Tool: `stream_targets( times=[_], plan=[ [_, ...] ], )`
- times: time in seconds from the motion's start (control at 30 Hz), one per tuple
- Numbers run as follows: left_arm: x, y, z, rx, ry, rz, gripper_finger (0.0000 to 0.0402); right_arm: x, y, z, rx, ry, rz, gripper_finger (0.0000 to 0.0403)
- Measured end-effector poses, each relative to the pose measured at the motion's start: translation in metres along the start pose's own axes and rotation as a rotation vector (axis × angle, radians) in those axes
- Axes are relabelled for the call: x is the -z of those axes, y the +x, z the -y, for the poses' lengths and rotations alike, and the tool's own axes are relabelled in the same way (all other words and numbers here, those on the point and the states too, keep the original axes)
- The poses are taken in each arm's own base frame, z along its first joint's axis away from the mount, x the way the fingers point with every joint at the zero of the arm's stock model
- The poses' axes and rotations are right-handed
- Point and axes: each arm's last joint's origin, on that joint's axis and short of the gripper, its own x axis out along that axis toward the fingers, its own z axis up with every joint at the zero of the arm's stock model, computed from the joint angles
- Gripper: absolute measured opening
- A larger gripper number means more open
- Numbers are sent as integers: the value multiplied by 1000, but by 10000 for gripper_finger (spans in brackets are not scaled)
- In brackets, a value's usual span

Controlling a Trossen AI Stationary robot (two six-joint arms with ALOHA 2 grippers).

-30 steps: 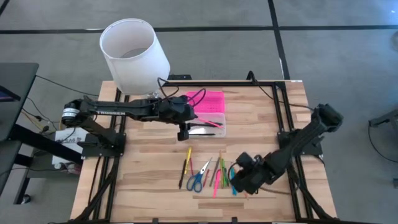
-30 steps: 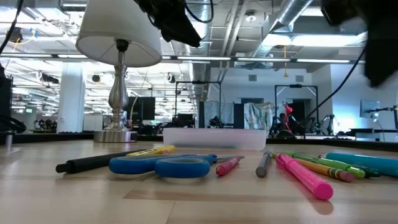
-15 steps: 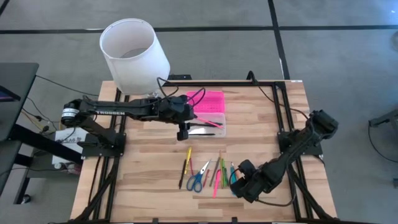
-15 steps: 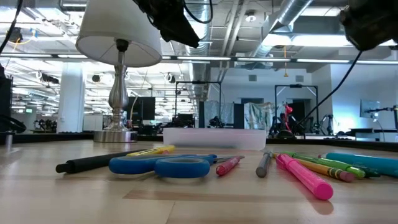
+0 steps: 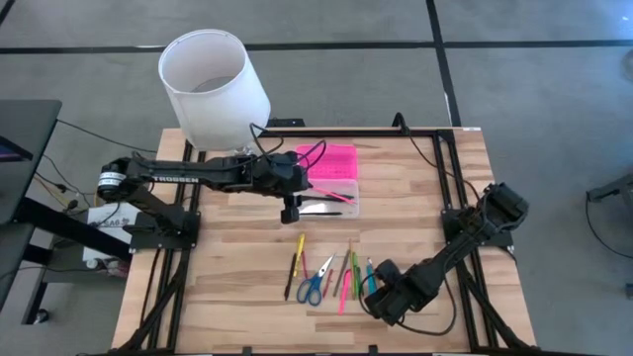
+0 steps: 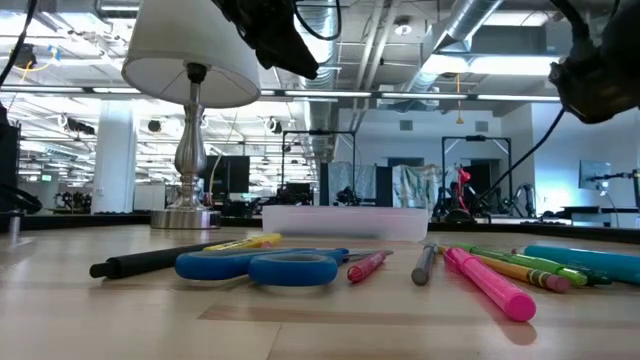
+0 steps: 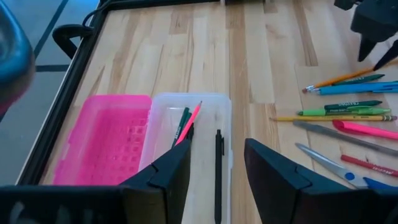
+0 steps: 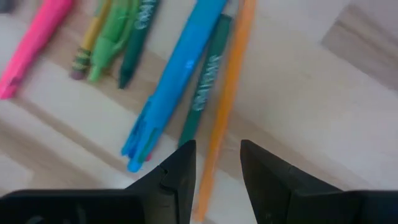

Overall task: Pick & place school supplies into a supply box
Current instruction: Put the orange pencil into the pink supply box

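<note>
The school supplies (image 5: 331,277), pens, pencils, markers and blue-handled scissors (image 6: 262,266), lie loose on the wooden table near its front edge. My right gripper (image 8: 214,180) hangs open above their right end and points down. Its fingers stand on either side of an orange pencil (image 8: 229,106), next to a blue pen (image 8: 177,78); it touches nothing. The supply box (image 5: 330,194) lies open farther back, its pink lid (image 7: 102,140) flat beside the clear base (image 7: 205,124), which holds two black pens (image 7: 219,171) and two pencils. My left gripper (image 7: 217,180) hovers open over the base.
A lamp with a white shade (image 5: 213,84) stands at the table's far left corner, its metal foot (image 6: 190,215) behind the supplies. Black frame rails (image 5: 450,188) run along the table's sides. Bare wood lies between the box and the supplies.
My right gripper has come down toward the right end of the supplies and a little toward the table's near edge, rolling about its own axis as it sank. It has stayed open. The supplies and the box have not moved.
</note>
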Motion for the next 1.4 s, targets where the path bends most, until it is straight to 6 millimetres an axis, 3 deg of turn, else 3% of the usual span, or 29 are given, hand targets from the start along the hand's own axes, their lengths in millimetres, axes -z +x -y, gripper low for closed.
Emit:
stream_targets(
  times=[0.6, 0.9, 1.0, 1.23, 1.4],
  plan=[
    [1, 0, 1, 12, -31, -6, 146, 1, 24, -1, 82, 13, -45, 116],
    [5, 0, 3, 44, -55, -48, 146, -2, 24, 3, 133, 59, -66, 40],
    [12, -1, 5, 82, -63, -123, 146, -3, 24, 3, 135, 61, -67, 10],
    [36, -8, 12, 126, -26, -383, 146, -3, 23, 4, 137, 58, -65, 7],
    [43, -11, 13, 133, -18, -463, 146, -4, 17, 5, 128, 41, -45, 4]
  ],
)
